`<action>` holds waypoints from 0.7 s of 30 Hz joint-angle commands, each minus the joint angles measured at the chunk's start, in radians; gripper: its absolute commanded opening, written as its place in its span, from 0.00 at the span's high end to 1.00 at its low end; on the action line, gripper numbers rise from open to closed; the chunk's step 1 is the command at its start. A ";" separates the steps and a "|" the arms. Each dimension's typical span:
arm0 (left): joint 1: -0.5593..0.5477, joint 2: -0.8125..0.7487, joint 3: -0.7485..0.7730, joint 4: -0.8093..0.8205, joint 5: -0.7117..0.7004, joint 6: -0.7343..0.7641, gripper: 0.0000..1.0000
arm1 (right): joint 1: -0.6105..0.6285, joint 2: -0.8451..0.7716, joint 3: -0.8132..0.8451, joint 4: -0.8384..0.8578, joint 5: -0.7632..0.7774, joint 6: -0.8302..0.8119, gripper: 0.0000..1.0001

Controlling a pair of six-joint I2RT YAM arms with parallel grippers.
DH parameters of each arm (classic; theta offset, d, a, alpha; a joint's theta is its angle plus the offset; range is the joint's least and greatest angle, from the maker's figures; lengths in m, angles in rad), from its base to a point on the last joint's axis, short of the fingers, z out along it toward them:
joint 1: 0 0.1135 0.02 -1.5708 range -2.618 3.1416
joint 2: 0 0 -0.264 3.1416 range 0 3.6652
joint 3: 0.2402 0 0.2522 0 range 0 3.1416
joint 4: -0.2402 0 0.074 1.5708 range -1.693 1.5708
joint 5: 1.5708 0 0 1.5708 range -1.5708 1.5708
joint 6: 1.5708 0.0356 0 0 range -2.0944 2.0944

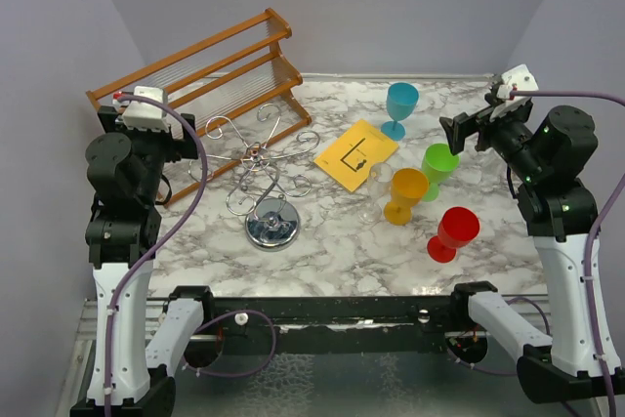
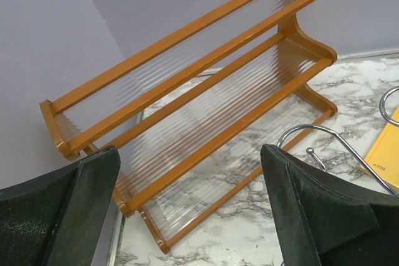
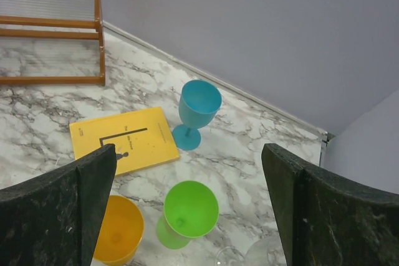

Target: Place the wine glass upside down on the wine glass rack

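At the table's sides, my tools: left gripper and right gripper raised, jaws wide apart, empty.
Nearest: red plastic goblet, upright.
Rack: silver chrome wire wine glass rack, left of centre.
Glass: clear wine glass, faint, upright beside orange plastic goblet, well right of rack.
Beyond: green plastic goblet, yellow booklet, blue plastic goblet.
Farthest: orange-brown slatted wooden shelf.

the white, grey-veined marble worktop carries a slatted wooden shelf rack at its back left, with a chrome wine glass rack standing just in front. a yellow booklet lies flat near the middle. to the right stand a blue goblet, green goblet, orange goblet and red goblet, all upright. a faint clear wine glass stands just beside the orange one.
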 commanded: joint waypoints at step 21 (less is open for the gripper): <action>0.012 0.092 0.233 -0.108 0.445 0.010 0.01 | 0.012 0.055 0.033 0.025 -0.008 -0.058 0.00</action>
